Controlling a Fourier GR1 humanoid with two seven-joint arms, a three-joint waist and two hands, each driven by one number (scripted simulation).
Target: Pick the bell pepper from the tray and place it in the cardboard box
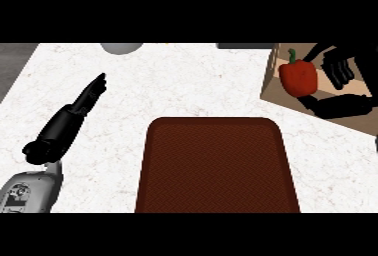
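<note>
The red bell pepper (297, 77) with its green stem is at the upper right, over the floor of the cardboard box (275, 90). My right hand (341, 70) reaches in from the right edge and is shut on the pepper. Its fingers curl past the pepper's top and right side, and its thumb (336, 106) lies under the pepper's lower end. The dark brown tray (215, 167) lies in the middle near the front, with nothing on it. My left hand (90, 94) rests open on the counter at the left, fingers straight and pointing away.
A grey rounded object (122, 47) sits at the counter's far edge, left of centre. A dark flat object (244, 46) shows at the far edge next to the box. White marble counter (192, 82) lies between the tray and the box.
</note>
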